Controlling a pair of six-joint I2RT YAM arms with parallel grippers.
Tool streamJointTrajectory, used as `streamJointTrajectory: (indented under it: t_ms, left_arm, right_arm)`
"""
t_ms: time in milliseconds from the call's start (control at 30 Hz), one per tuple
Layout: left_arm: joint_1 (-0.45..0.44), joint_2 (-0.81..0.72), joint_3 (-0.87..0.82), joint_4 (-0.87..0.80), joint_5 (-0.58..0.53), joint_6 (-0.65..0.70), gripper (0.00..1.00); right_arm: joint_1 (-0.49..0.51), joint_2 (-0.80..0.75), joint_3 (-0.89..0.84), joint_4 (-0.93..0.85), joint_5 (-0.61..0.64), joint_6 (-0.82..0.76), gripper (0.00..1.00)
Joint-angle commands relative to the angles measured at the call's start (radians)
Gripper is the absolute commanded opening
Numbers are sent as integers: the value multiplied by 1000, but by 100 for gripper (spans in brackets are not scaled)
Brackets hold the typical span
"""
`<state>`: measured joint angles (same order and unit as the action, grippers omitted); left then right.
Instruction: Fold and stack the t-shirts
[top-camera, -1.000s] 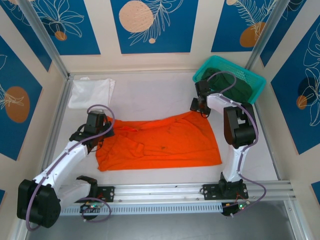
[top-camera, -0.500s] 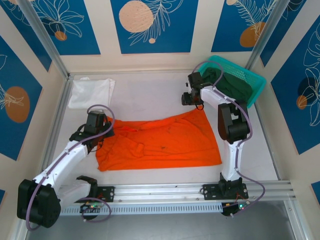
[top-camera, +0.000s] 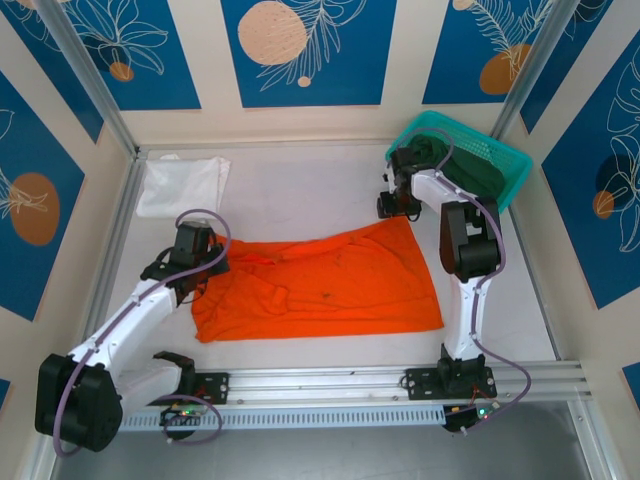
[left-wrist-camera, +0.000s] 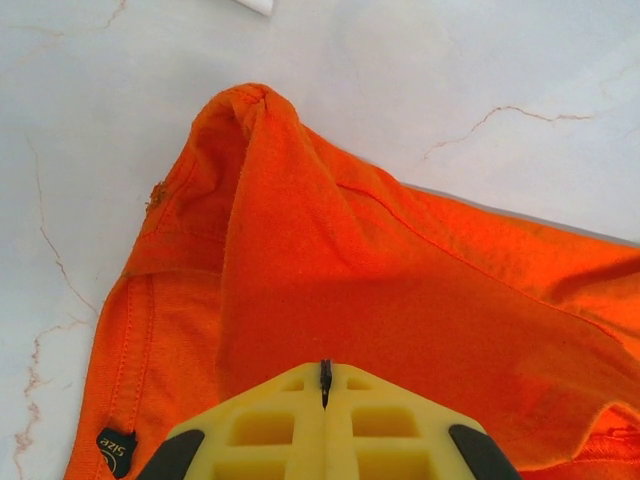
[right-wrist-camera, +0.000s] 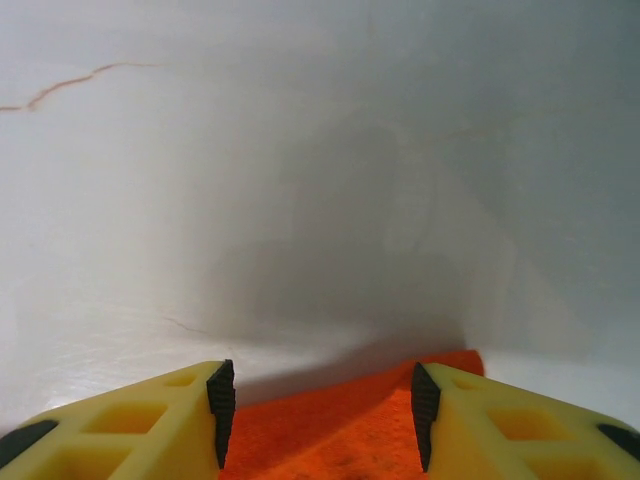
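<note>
The bright orange short-sleeved cloth t-shirt (top-camera: 320, 285) lies spread across the middle of the white bench (top-camera: 300, 190). It is mostly flat, with soft wrinkles and a rumpled left edge. The bench top looks smooth and stone-like, crossed by thin brownish veins (left-wrist-camera: 480, 115).

The left tool (top-camera: 200, 266) sits at the shirt's left end. In the left wrist view, the left tool (left-wrist-camera: 325, 375) is closed, its yellow plastic fingers (left-wrist-camera: 260, 430) pressed together along a thin dark seam. The fingers are moulded with hollow pockets. The orange knit (left-wrist-camera: 400, 300) lies below the closed tips, so no cloth is pinched there. A stitched hem and a small black size label (left-wrist-camera: 117, 443) show at the lower left.

The right tool (top-camera: 398, 208) is at the shirt's far right corner, just in front of the teal plastic mesh basket (top-camera: 500, 148). In the right wrist view, the right tool (right-wrist-camera: 318, 400) stands open, with black pads (right-wrist-camera: 222, 410) lining the yellow fingers. The corner of the orange cloth (right-wrist-camera: 340, 425) lies low between them, and neither pad touches it. The pale bench (right-wrist-camera: 300, 150) stretches beyond.

A folded white cloth t-shirt (top-camera: 183, 185) rests flat in the far left corner, well apart from the orange one. A dark green cloth t-shirt (top-camera: 485, 175) is bunched inside the basket.
</note>
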<state>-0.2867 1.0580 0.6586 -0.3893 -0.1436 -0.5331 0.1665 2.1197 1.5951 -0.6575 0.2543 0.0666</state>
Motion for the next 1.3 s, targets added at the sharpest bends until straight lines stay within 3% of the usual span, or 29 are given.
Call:
streamJointTrajectory:
  t_ms: [0, 200, 500, 900, 1267]
  left_arm:
    - [-8, 8, 9, -16, -7, 3, 2]
    - [-8, 17, 16, -14, -5, 7, 3]
    - [-8, 24, 18, -15, -2, 7, 3]
    - [-8, 52, 64, -10, -8, 21, 3]
    - [-4, 265, 291, 35, -6, 130, 0]
  right_arm:
    - [-13, 29, 14, -34, -12, 2, 53]
    - [-11, 31, 16, -34, 3, 20, 54]
    - [-16, 76, 66, -71, 44, 42, 44]
    - [6, 7, 54, -80, 28, 63, 12]
    - [35, -100, -12, -123, 104, 135, 10]
